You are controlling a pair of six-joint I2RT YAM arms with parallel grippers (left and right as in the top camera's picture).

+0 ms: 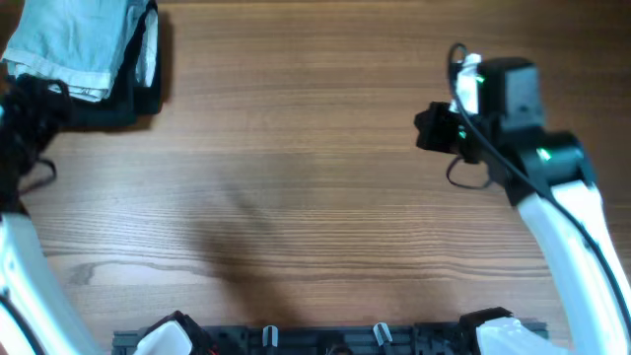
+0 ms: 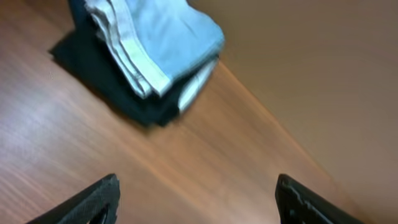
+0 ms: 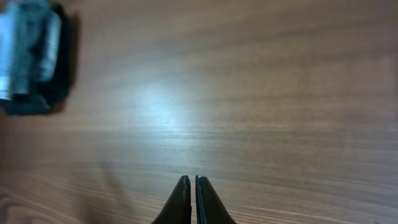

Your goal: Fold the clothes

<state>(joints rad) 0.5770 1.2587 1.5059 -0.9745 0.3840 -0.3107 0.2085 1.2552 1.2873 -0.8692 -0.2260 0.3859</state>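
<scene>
The left arm [image 1: 28, 281] ran up the left edge of the overhead view, its white link rising from the near base to a dark wrist at the far left. The left end effector [image 2: 196, 193] stood with its two black fingers [image 2: 93, 199] spread wide and nothing between them. The right arm [image 1: 577, 222] stretched from the near right base toward the far side, its wrist turned inward. The right end effector [image 3: 191, 186] had its fingers pressed together, holding nothing.

One pair of shorts [image 1: 69, 41], one black garment [image 1: 138, 97].
</scene>
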